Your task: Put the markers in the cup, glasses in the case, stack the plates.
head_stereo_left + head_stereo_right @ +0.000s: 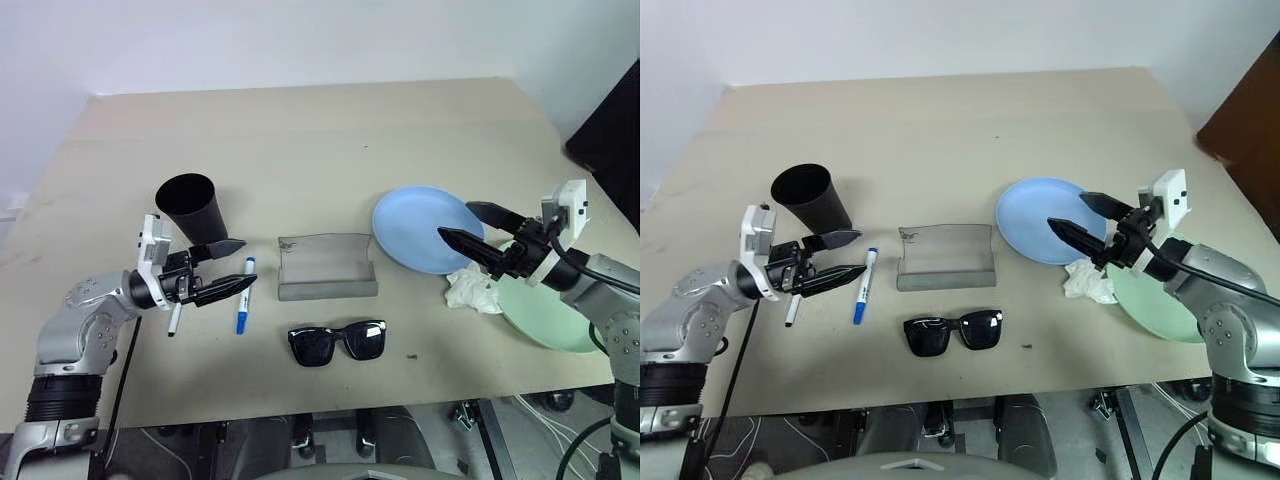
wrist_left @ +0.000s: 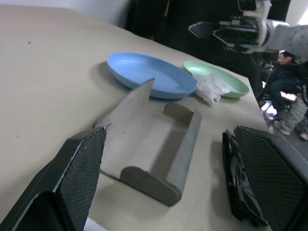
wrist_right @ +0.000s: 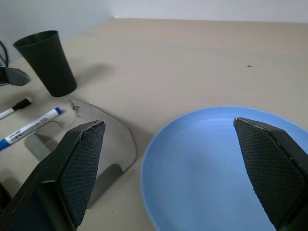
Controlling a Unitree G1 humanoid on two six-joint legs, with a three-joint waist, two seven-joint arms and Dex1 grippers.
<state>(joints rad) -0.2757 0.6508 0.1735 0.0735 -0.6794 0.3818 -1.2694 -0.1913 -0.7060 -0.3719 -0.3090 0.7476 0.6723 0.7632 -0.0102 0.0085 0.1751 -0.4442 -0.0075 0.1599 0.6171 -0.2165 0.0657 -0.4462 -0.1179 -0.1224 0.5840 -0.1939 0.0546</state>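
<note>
The black cup (image 1: 192,205) stands upright at the left. In front of it lie two markers, the blue-capped one (image 1: 244,296) and the black-capped one (image 1: 175,320). My left gripper (image 1: 248,262) hovers open above them, pointing toward the grey case (image 1: 327,268), whose lid stands open. The black sunglasses (image 1: 338,342) lie just in front of the case. The light blue plate (image 1: 425,228) sits right of the case, with the mint green plate (image 1: 545,315) in front of it near the table's right edge. My right gripper (image 1: 454,220) is open over the blue plate, holding nothing.
A crumpled white tissue (image 1: 473,291) lies between the two plates, on the green plate's rim. The beige table (image 1: 320,140) stretches bare toward the back. A person's legs (image 2: 288,106) show beyond the table's right side.
</note>
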